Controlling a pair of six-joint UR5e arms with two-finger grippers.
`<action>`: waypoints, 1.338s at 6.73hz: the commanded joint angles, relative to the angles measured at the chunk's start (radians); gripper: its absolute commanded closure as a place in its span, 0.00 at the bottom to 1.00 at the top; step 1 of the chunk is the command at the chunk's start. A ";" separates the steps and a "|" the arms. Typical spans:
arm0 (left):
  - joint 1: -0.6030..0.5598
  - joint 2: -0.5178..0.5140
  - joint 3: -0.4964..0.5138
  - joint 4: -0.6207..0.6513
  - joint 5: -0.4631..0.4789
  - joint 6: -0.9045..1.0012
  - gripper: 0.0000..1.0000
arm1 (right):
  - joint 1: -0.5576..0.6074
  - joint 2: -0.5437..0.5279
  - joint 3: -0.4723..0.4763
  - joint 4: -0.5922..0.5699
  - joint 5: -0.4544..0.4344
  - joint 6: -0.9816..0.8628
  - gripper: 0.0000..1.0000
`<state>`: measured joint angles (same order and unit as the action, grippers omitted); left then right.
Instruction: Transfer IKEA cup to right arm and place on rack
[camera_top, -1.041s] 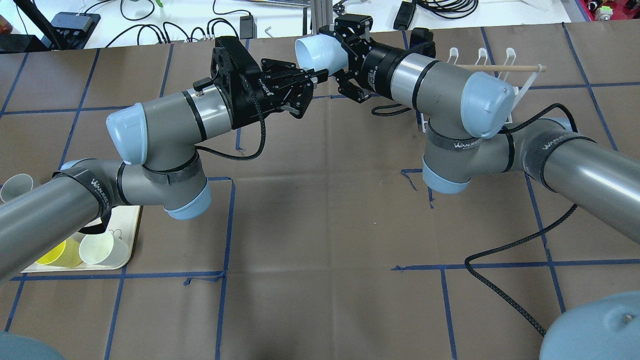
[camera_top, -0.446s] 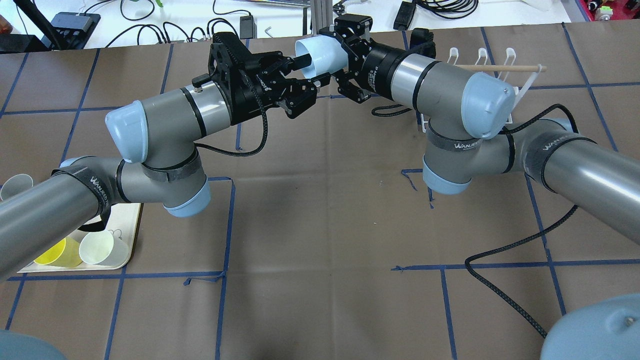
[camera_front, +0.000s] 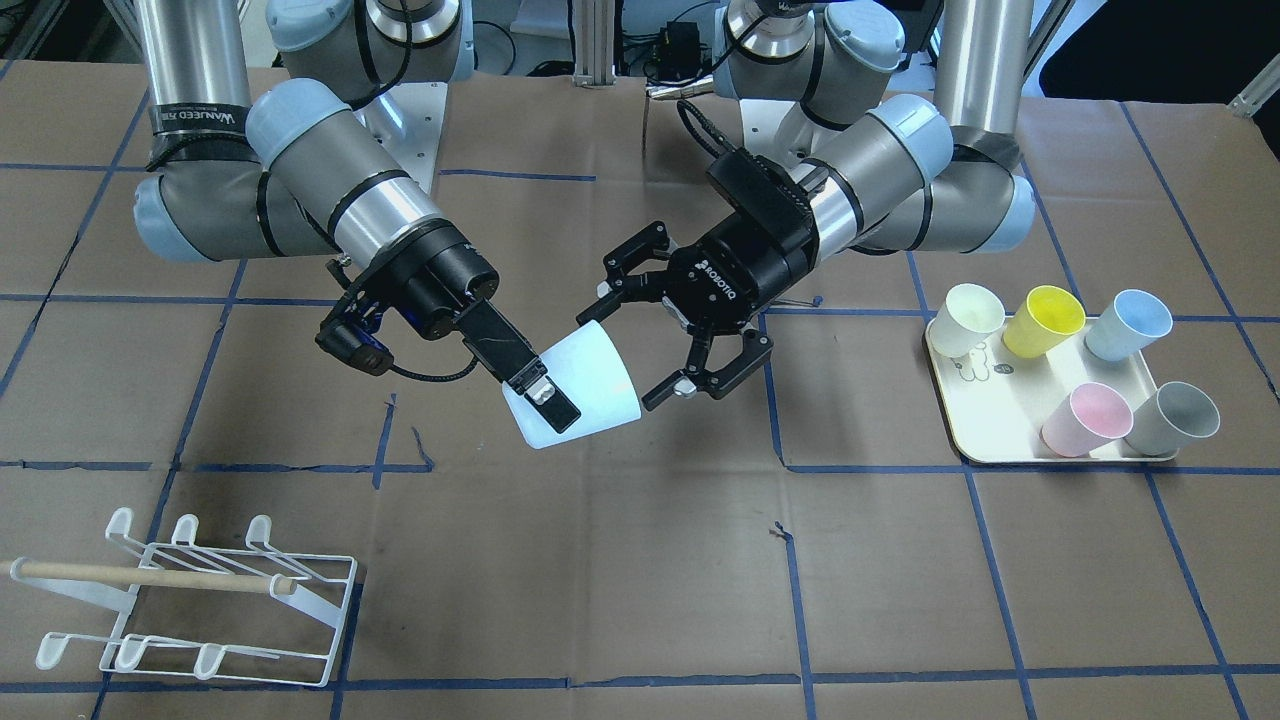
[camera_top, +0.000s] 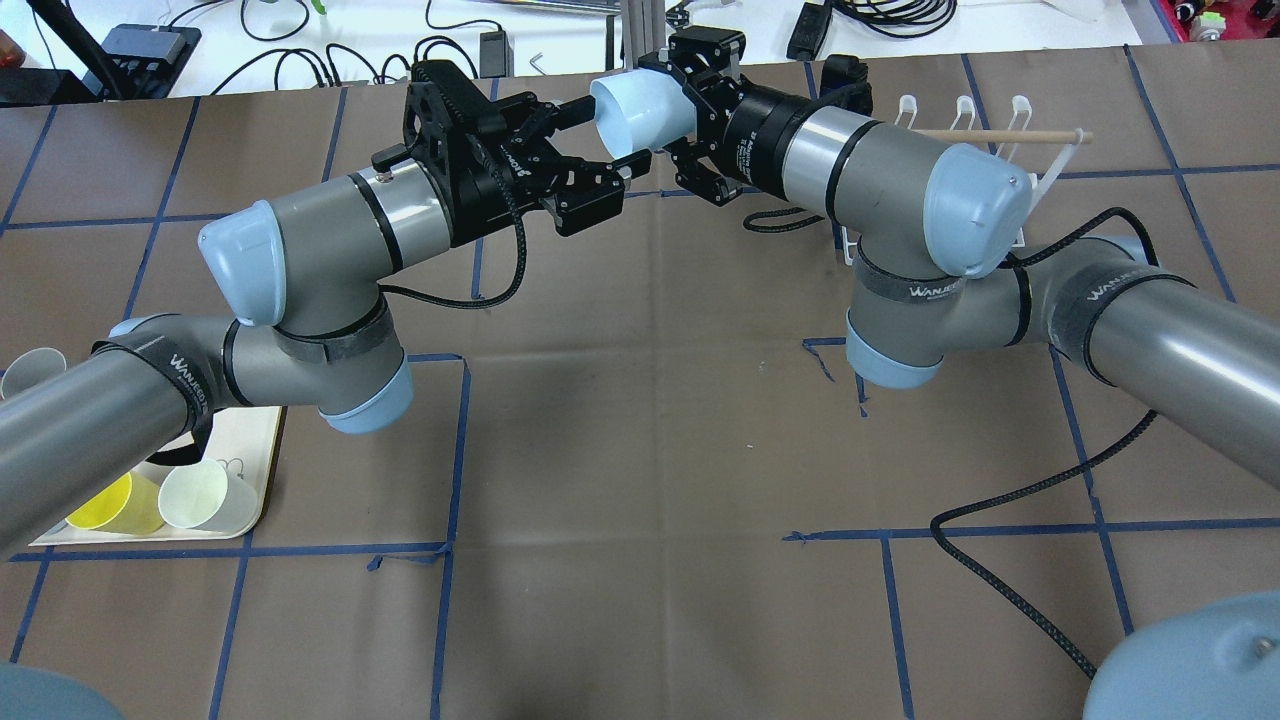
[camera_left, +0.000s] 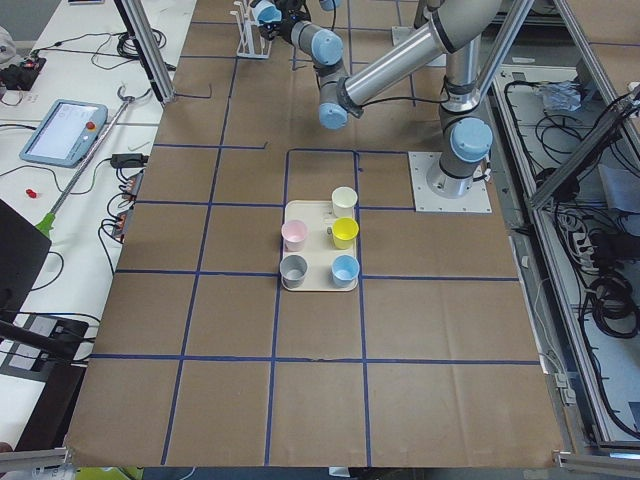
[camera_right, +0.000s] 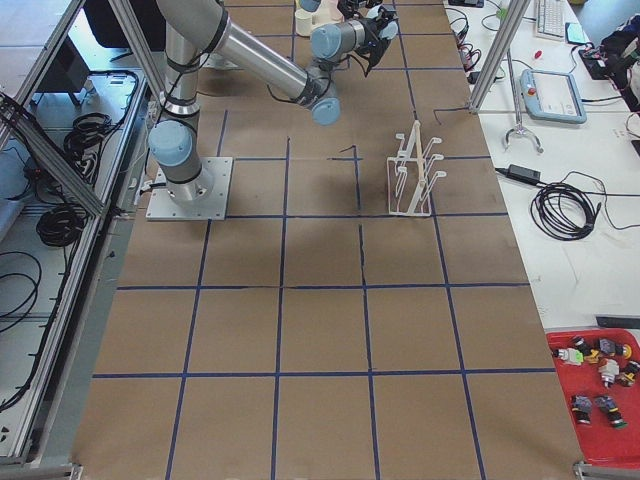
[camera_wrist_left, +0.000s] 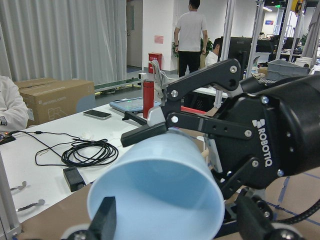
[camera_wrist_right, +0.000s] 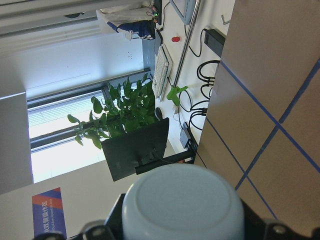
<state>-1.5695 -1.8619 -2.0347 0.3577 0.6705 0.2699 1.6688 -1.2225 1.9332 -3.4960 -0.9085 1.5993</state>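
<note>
Item: pale-blue tapered plastic cup (camera_front: 592, 372), midair. My right gripper (camera_front: 560, 400) pinches its base end, which I judge leaves the mouth free for prongs of the white wire rack (camera_front: 150, 577). My left gripper (camera_front: 622, 357) stands spread about the rim.

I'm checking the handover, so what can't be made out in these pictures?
1. Front-facing view: the right gripper's far finger, behind the cup.
2. Overhead view: most of the rack, behind the right arm; most of the tray, under the left arm.
3. Side views: both grippers, too small and at the top edge.
4. Any view: whether the left gripper's open fingers touch the cup's rim.
</note>
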 joint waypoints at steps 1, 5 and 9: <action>0.086 0.039 -0.068 -0.002 0.012 -0.004 0.10 | -0.029 0.005 -0.016 0.002 -0.012 -0.066 0.65; 0.152 0.124 -0.041 -0.298 0.341 -0.006 0.10 | -0.145 -0.006 -0.049 0.003 -0.102 -0.683 0.70; 0.140 0.153 0.206 -0.858 0.518 -0.142 0.10 | -0.239 -0.024 -0.040 0.102 -0.236 -1.395 0.86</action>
<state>-1.4265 -1.7311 -1.8885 -0.3315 1.1471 0.1456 1.4729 -1.2379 1.8915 -3.4554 -1.1059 0.4352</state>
